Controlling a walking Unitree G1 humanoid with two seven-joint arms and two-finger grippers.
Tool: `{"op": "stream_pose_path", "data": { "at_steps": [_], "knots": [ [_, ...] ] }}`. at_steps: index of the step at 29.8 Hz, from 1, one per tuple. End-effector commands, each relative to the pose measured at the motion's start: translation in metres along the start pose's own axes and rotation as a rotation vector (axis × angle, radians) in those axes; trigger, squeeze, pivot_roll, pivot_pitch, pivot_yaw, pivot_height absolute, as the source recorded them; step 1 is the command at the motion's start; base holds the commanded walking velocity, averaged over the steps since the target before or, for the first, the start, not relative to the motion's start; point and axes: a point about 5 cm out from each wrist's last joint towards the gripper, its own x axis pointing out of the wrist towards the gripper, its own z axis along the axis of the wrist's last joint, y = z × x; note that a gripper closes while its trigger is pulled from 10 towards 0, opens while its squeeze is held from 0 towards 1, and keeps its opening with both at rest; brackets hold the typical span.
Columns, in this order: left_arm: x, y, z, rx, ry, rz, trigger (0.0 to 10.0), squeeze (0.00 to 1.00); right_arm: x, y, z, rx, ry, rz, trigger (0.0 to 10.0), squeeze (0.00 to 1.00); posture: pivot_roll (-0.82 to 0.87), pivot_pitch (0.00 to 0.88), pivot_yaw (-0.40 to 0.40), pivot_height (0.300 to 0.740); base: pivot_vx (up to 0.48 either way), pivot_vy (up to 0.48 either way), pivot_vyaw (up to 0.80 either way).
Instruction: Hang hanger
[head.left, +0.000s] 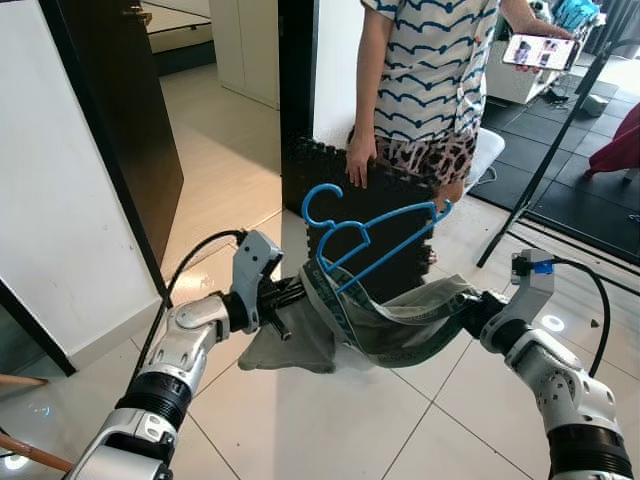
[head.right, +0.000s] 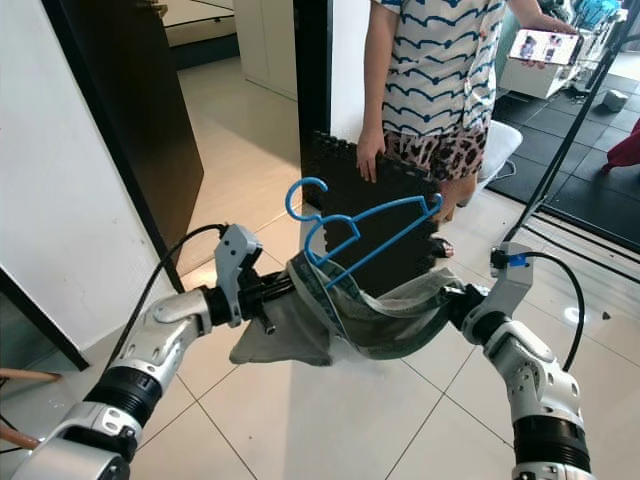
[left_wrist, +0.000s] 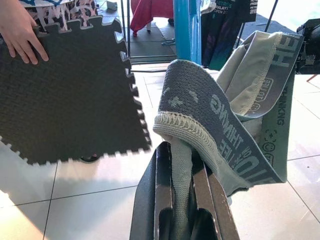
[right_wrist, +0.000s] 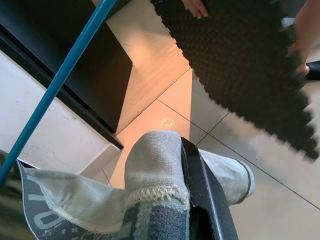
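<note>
A blue plastic hanger (head.left: 375, 235) stands tilted inside the waistband of a grey garment (head.left: 390, 325), its hook pointing up and to the left. The garment hangs stretched between my two grippers above the tiled floor. My left gripper (head.left: 295, 292) is shut on the left end of the lettered waistband (left_wrist: 220, 115), which is folded over its black fingers (left_wrist: 165, 200). My right gripper (head.left: 465, 310) is shut on the right end of the cloth (right_wrist: 150, 170). The hanger's blue bar (right_wrist: 60, 80) crosses the right wrist view.
A person (head.left: 430, 70) stands just beyond the garment, holding a black foam mat (head.left: 385, 190) just above the floor and a phone (head.left: 540, 50). A dark door (head.left: 120, 130) and a white wall are at my left. A slanted black pole (head.left: 550, 150) stands at the right.
</note>
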Motion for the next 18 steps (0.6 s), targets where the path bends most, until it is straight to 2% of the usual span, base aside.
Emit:
{"op": "stream_pose_path", "data": {
  "at_steps": [1,11,18],
  "knots": [
    [0.0025,0.0002,0.0038,-0.006,-0.02,-0.004,10.0,0.0,-0.0011,-0.0016,-0.0014,0.012,0.007,-0.002,10.0,0.0,-0.02,0.081,-0.03,0.74,0.0,0.0,0.0],
    [0.0039,-0.0012,0.0041,-0.015,-0.031,0.001,10.0,0.0,-0.0024,-0.0049,-0.0013,0.01,0.015,-0.005,10.0,0.0,-0.03,0.068,-0.05,0.74,0.0,0.0,0.0],
    [0.0009,0.0012,0.0037,-0.01,-0.027,0.002,10.0,0.0,0.0003,0.0003,-0.0026,0.011,0.009,0.005,10.0,0.0,-0.02,0.068,-0.027,0.74,0.0,0.0,0.0]
  ]
}}
